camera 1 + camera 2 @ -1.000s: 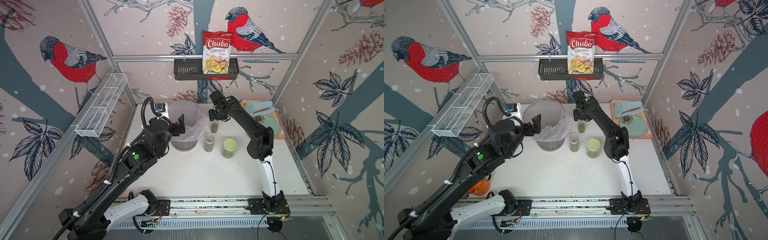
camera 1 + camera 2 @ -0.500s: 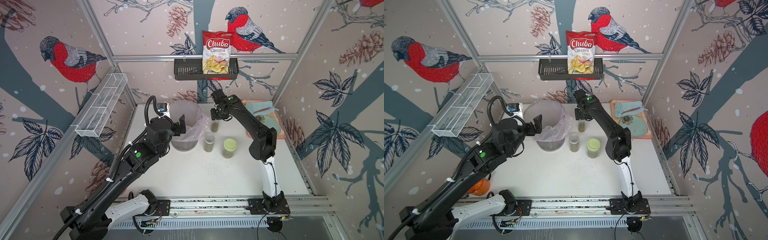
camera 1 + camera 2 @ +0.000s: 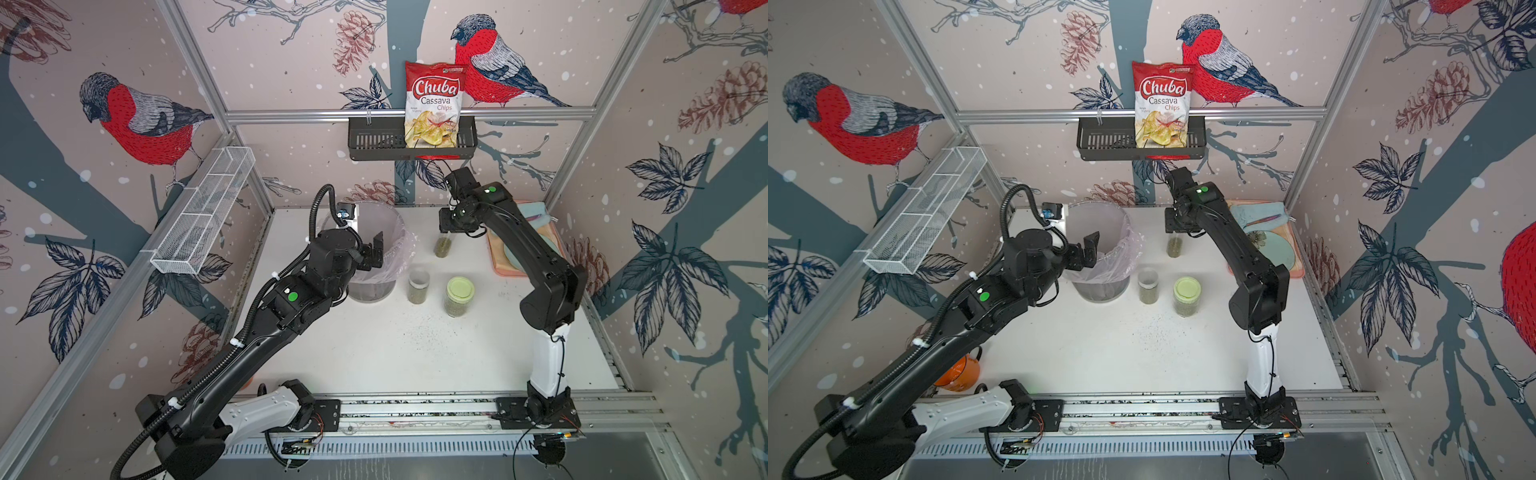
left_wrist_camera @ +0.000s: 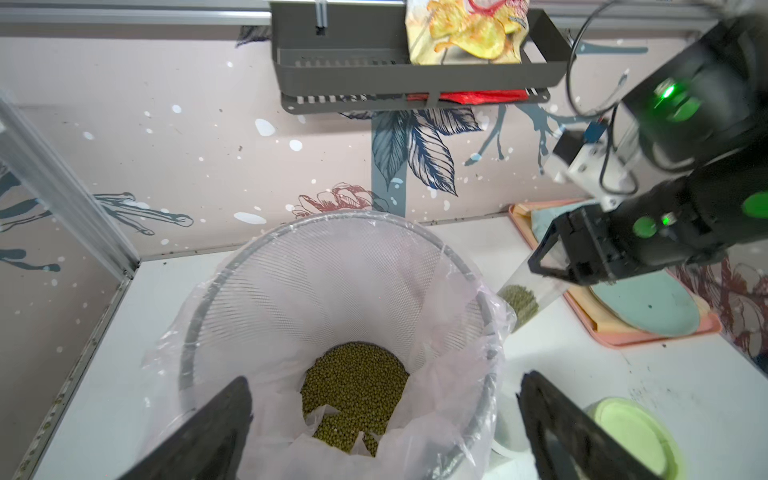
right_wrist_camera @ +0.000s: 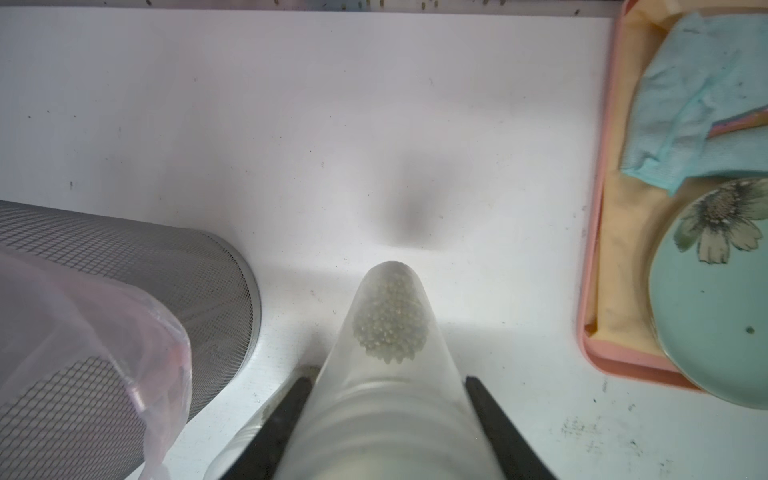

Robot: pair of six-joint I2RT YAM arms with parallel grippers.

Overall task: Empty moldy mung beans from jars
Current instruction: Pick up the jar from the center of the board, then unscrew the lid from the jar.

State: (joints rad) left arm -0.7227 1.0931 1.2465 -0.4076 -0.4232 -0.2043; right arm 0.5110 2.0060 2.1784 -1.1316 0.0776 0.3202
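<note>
Roughly vertical along its length, the tall tube (image 3: 442, 246) holds mung beans (image 5: 390, 328) at its base; right end effector (image 5: 388, 380) clamps and hides its top; left end effector (image 4: 384, 378) gapes.

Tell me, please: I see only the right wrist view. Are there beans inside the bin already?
Observer: Yes. The left wrist view shows a pile of mung beans at the bottom of the lined bin.
Operator: The right gripper holds the tall tube. Are the other two jars closed?
Observer: Both stand with beans inside, in both top views: the short jar open and the green-lidded jar closed.
</note>
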